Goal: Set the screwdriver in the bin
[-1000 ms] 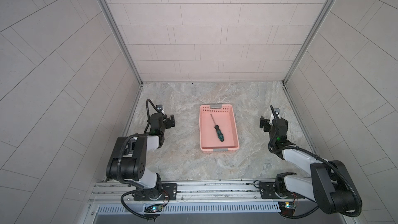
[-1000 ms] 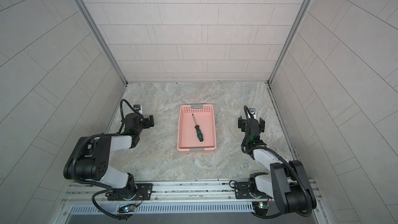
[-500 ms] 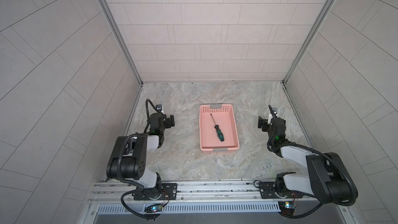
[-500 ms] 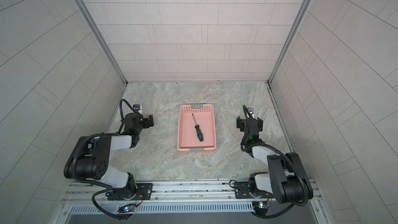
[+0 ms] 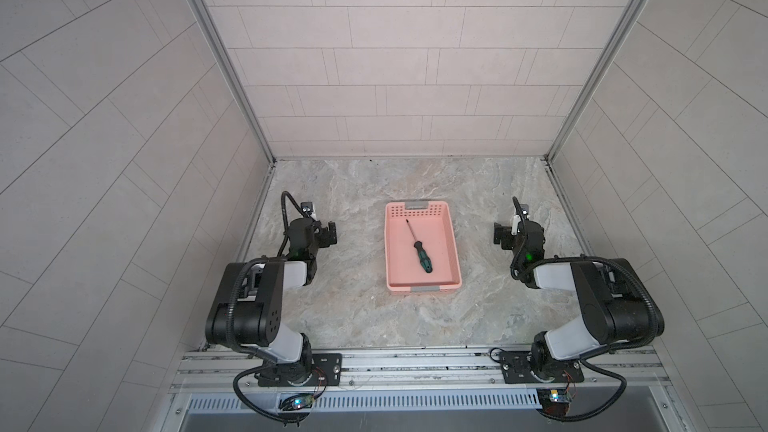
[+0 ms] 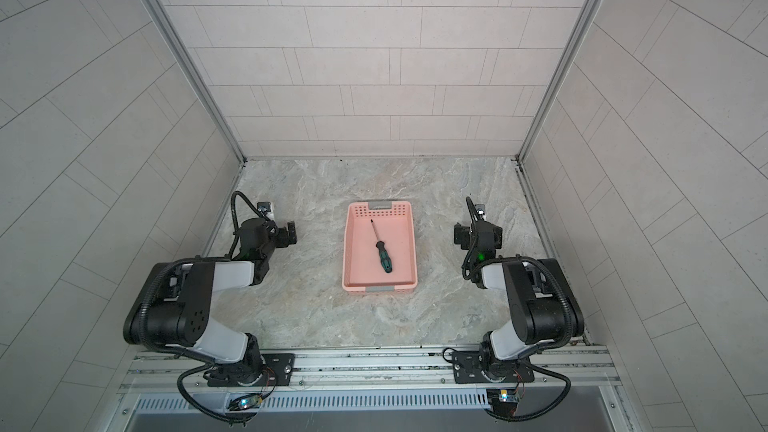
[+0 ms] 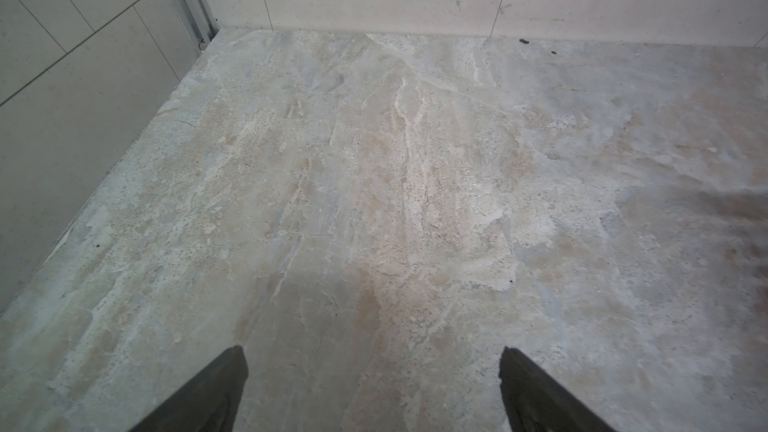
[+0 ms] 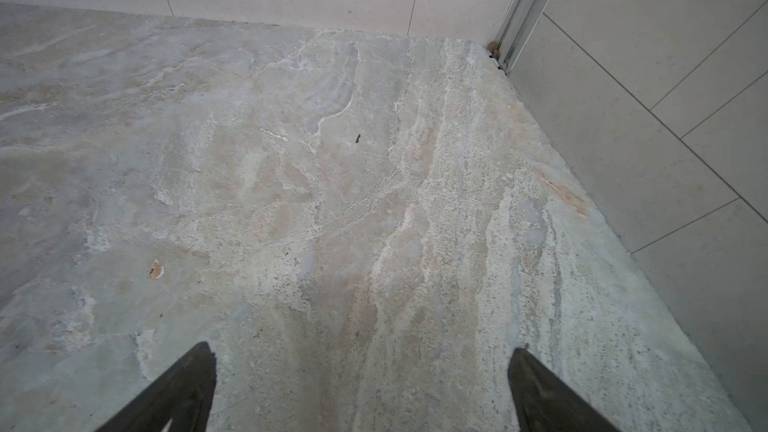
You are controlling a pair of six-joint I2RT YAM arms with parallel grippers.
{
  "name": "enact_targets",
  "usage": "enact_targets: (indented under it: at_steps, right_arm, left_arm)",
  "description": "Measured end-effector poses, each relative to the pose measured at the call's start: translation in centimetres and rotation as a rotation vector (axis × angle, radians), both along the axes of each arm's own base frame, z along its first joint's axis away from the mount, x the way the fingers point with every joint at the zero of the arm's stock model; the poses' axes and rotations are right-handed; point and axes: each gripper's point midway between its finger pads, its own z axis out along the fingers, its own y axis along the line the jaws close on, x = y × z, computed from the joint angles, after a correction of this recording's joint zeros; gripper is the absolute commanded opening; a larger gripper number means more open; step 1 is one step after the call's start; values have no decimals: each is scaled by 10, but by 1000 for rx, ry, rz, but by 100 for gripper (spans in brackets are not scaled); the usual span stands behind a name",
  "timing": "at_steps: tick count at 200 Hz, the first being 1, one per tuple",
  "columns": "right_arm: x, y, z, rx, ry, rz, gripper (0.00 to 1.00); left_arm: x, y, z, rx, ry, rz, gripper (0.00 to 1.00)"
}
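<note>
We find the screwdriver (image 5: pixel 419 250) lying flat inside the bin (image 5: pixel 398 263), at the centre of both top views, set diagonally with its tip toward the upper left of the bin floor and its handle toward the lower right, clear of the walls. It has a chunky teal-green and black handle and a thin dark shaft, and is shorter than the salmon-pink bin. We judge it light and rigid. The bare shaft would be thin and slippery between the fingers, so we would take hold across the thick handle, where it should also balance. The left gripper (image 5: pixel 331 233), at centre left, and the right gripper (image 5: pixel 498 236), at centre right, sit well apart from the bin. Each wrist view shows the jaws spread wide with only bare tabletop (image 7: pixel 374 201) between them, holding nothing. We judge the task complete
</note>
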Motion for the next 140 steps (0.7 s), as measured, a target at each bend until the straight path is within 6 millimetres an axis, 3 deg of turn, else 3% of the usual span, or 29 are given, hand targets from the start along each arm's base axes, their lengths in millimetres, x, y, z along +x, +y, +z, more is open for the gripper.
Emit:
enact_targets:
  at_steps: [140]
  right_arm:
    - [2,5,4,-21,-7,-4,100]
  left_arm:
    - [0,-1,0,17,1,14,100]
